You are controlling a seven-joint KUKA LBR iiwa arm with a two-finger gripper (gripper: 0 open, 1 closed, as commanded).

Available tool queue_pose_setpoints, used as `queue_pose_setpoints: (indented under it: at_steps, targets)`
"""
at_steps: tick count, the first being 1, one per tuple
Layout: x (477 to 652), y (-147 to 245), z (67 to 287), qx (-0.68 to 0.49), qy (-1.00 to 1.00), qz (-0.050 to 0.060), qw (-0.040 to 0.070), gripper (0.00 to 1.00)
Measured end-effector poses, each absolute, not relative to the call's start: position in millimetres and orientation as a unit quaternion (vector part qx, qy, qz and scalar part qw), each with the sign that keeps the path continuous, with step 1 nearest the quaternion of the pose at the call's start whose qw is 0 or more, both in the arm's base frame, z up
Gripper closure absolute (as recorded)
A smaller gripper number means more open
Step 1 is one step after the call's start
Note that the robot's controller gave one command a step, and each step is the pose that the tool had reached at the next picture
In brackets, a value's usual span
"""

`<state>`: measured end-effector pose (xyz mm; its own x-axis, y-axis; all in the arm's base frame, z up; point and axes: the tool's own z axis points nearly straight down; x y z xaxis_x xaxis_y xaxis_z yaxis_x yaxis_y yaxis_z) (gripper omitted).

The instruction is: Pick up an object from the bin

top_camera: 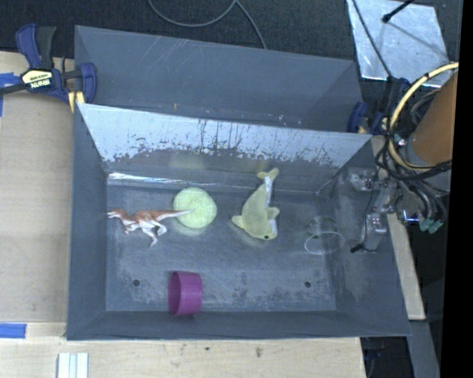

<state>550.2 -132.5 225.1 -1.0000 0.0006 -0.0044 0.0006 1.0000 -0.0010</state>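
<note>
- Grey metal bin (89, 239) across the middle of the frame, sloped walls around a flat floor.
- Robot arm (432, 132) at the right edge, upper half, with an orange cover and dark looped cables.
- Gripper (369, 237) hanging low over the bin's right wall, right of centre; wide or narrow cannot be told. Nothing seen held in it.
- Yellow-green dolphin toy (259, 213) just right of the floor's centre, tail toward the top of the frame.
- Pale green round ball (194, 209) left of the dolphin, apart from it.
- Orange and white dinosaur figure (143, 221) at the floor's left, tail tip touching the ball.
- Purple ring-shaped roll (186, 293) near the lower wall, left of centre, well apart from the others.
- Clear thing (323, 239), faint in outline, on the floor's right side; nearest to the gripper, just left of it.
</note>
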Motion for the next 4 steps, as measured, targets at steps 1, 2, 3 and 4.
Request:
queue_pose_setpoints:
  at_steps: [1, 2, 3, 4]
  targets:
    - [583.4, -144, 160, 0.059, 0.998, 0.0, 0.004, 0.0]
    - [596.3, -65, 156, 0.074, 0.997, 0.0, 0.003, 0.0]
    - [588.3, -120, 137, 0.127, 0.992, 0.0, 0.001, 0.0]
    - [609.2, -87, 100, 0.003, 1.0, 0.0, 0.001, 0.0]
